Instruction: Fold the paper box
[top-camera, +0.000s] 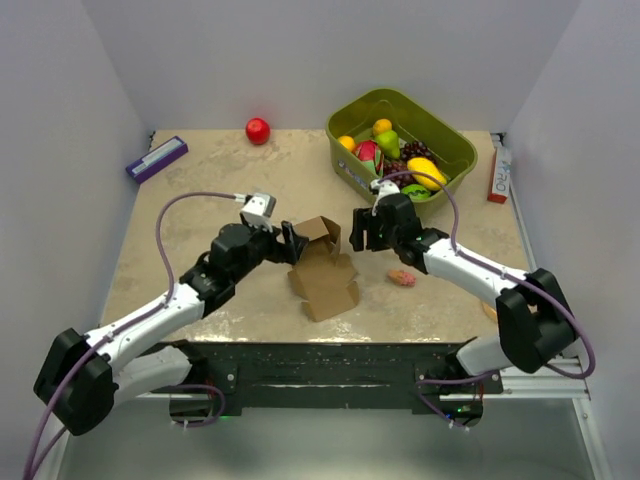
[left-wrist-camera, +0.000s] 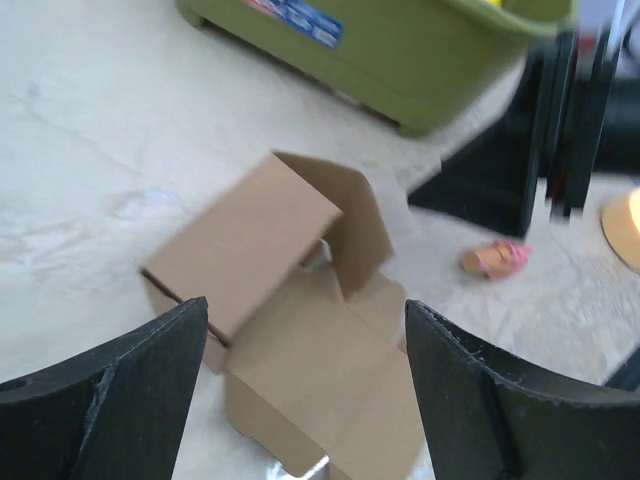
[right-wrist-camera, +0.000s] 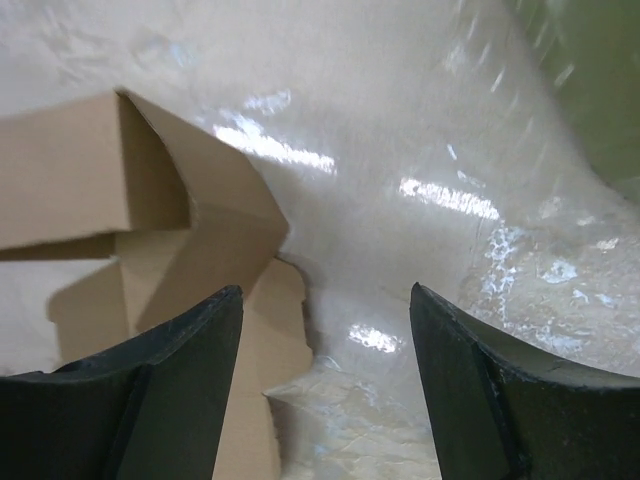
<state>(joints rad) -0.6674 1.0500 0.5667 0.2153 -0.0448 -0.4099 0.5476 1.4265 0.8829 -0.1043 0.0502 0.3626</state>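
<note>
The paper box (top-camera: 322, 268) is brown cardboard, partly folded, lying mid-table with some flaps raised at its far end and the rest flat. In the left wrist view the paper box (left-wrist-camera: 300, 330) has one panel tilted up and a flap standing behind it. My left gripper (top-camera: 296, 243) is open and empty, just left of the raised flaps; its jaws are held higher than the box. My right gripper (top-camera: 357, 232) is open and empty, just right of the box; its view (right-wrist-camera: 325, 380) shows the box's edge (right-wrist-camera: 150, 230) at the left.
A green bin (top-camera: 400, 145) of toy fruit stands at the back right. A small pink object (top-camera: 401, 278) lies right of the box. A red ball (top-camera: 258, 130), a purple-and-white flat box (top-camera: 156, 158) and a red-and-white slim box (top-camera: 498, 172) lie along the far edges.
</note>
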